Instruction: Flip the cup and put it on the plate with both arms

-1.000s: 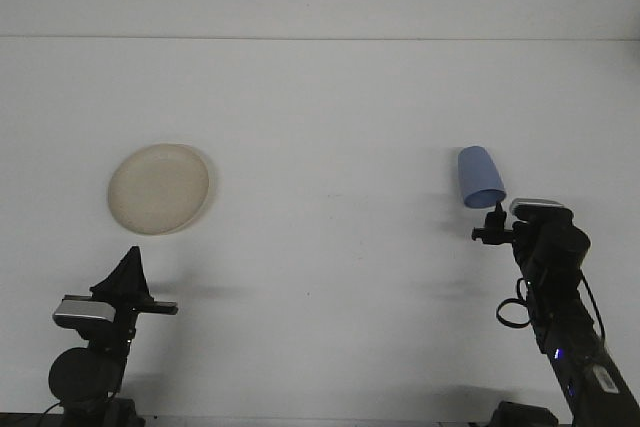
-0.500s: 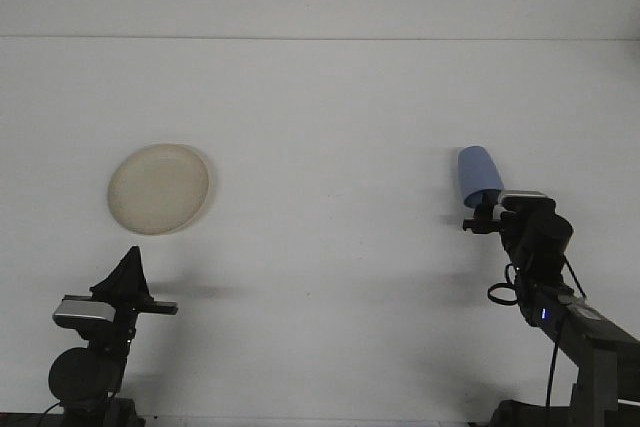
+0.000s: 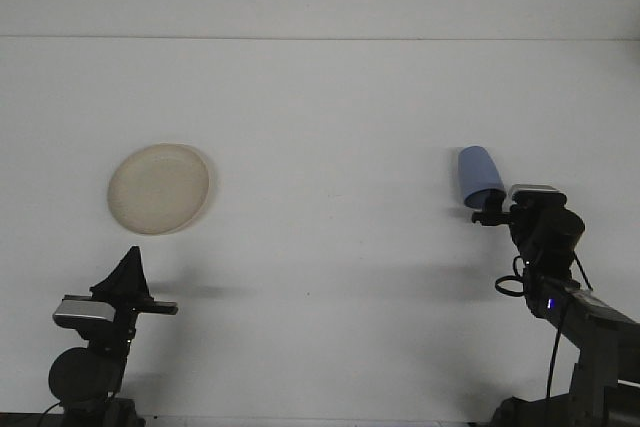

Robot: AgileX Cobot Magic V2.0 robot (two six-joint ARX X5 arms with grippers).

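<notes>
A blue cup (image 3: pixel 477 173) is on the white table at the right, its narrow end pointing away and its wider end toward my right arm. I cannot tell whether it stands mouth-down or lies on its side. My right gripper (image 3: pixel 492 213) is at the cup's near end and covers its lower rim; whether it touches the cup is unclear. A round cream plate (image 3: pixel 159 188) lies flat at the left with nothing on it. My left gripper (image 3: pixel 127 265) rests near the front edge below the plate, pointing up, shut and holding nothing.
The white table (image 3: pixel 330 127) runs back to a pale wall. Cables hang along the right arm (image 3: pixel 560 297) at the lower right. The left arm's base (image 3: pixel 88 372) sits at the lower left corner.
My right gripper has moved forward from below the cup up to its near rim, now overlapping the cup's lower end. The cup, the plate and the left arm have not moved.
</notes>
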